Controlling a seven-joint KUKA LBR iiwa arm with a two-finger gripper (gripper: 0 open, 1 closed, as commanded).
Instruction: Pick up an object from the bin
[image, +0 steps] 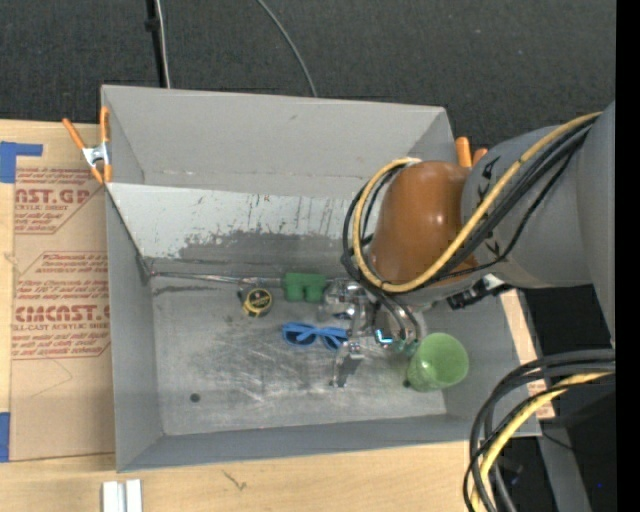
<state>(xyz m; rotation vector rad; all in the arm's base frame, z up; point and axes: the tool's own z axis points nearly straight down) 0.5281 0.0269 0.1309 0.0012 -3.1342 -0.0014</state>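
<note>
Grey metal bin (215, 385), floor scuffed and largely bare, dark flooring beyond its far rim. On inspection my claw (348, 352) stood low over the floor, right of the bin's middle, at the right end of a blue spectacle-shaped thing (310, 334) lying flat there. Contact between the two could not be confirmed, and I could not tell whether the claw was apart or together; nothing was seen held. A green block (303, 288) lay just beyond, toward the far wall, a small yellow-and-black round thing (257, 300) lay left of that, and a green cup (437, 362) sat near the right wall. Assessment: the blue thing was the nearest candidate. It looked thin and flat, so in my judgement a sound grip called for straddling a narrow part of it, going right down to the floor before closing, and keeping clear of the cup. Risk noted: it might slide away rather than lift.
</note>
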